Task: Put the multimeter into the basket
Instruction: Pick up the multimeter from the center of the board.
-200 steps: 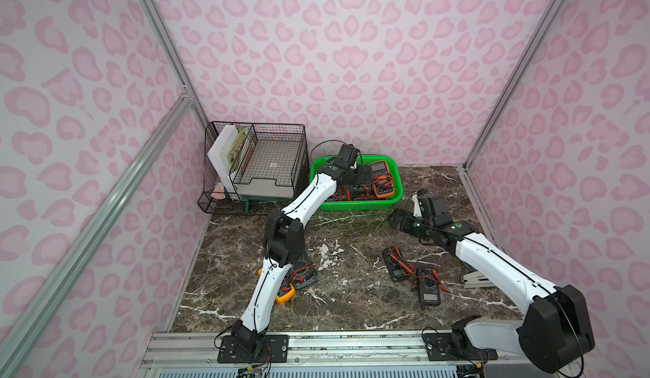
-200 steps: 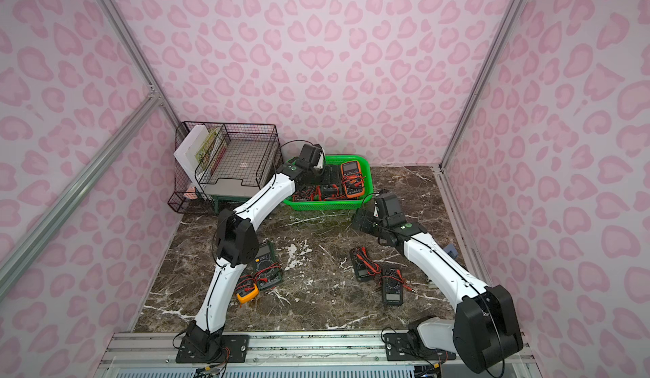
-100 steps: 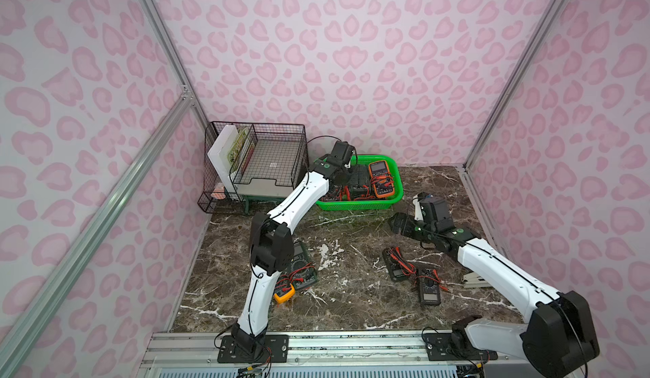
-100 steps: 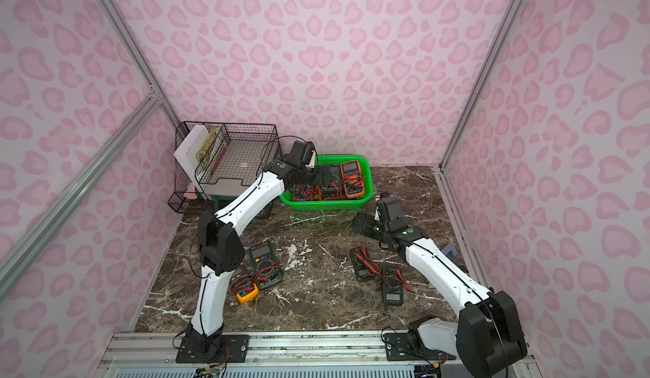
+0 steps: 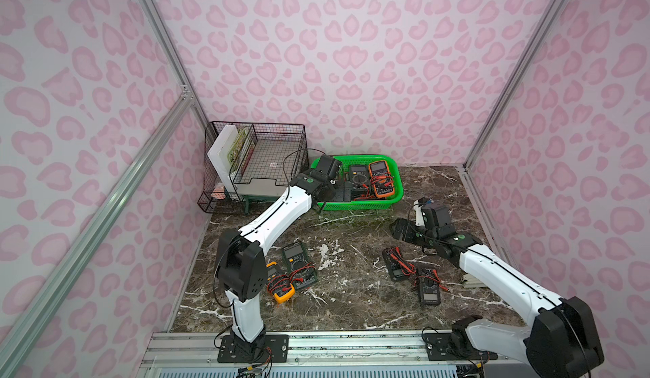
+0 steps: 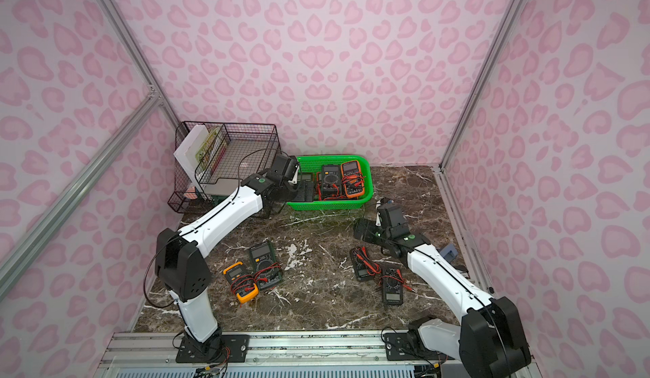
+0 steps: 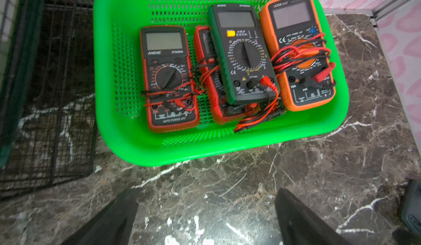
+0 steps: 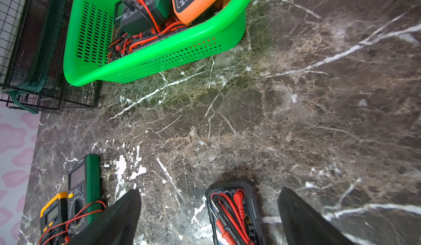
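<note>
The basket [image 7: 182,151], at the far edge of the table [image 5: 351,225] beside the wire rack [image 5: 278,154], holds four multimeters [image 7: 243,54], one half buried. Four loose multimeters [image 5: 299,265] lie nearer, two left, two right, bare table between. Left claw [image 7: 206,200] and right claw [image 8: 209,198] gape wide, empty.

Seen from the left gripper [image 7: 207,194], the green basket [image 7: 141,151] lies at twelve o'clock and holds four multimeters. The red ANENG meter [image 7: 168,77] is toward eleven. A red meter [image 7: 204,45] lies half under the dark green meter [image 7: 243,57] at twelve, and the orange meter [image 7: 298,50] is toward one. The jaws stand wide apart and empty above the marble tabletop [image 7: 341,175]. The black wire rack [image 7: 57,95] is at ten.
</note>
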You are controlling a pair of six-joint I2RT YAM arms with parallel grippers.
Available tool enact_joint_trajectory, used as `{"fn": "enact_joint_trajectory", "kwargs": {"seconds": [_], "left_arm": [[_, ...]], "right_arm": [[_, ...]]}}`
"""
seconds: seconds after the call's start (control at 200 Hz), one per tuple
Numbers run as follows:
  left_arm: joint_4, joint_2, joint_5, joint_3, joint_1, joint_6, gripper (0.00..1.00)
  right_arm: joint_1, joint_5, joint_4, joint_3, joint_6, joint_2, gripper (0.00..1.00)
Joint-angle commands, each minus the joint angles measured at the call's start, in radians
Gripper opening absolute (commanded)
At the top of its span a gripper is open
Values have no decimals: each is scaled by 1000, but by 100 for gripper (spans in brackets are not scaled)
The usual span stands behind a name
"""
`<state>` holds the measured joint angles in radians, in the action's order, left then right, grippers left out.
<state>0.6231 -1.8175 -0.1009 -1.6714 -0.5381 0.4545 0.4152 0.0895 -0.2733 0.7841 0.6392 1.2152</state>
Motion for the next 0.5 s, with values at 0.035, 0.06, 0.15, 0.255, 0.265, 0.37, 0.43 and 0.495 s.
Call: {"fn": "enact_joint_trajectory", "kwargs": {"seconds": [0.035,0.06,0.15,0.255,0.265,0.37,0.43,0.495], "left_arm": [[61,73,-47,64,0,21,99],[83,85,-54,71,0,28,98],[140,118,-75,110,0,73,99],[156,167,-77,190,0,126,99],[156,171,-78,196,0,132,98],[186,208,-93,268,0,185,99],[209,223,-101,290,0,209,99],[235,236,-110,311,0,233,98]], "right_arm": [[-1,3,13,-15,-36,7,99],[0,3,10,-17,-40,9,99],[-1,4,6,-21,-47,13,99],[-1,1,-4,-23,-57,14,99],[-1,1,-5,-21,-58,14,99],[-1,7,-15,-21,-59,11,99],[0,22,-18,-21,-59,9,99],[3,32,-21,-23,-56,7,99]]}}
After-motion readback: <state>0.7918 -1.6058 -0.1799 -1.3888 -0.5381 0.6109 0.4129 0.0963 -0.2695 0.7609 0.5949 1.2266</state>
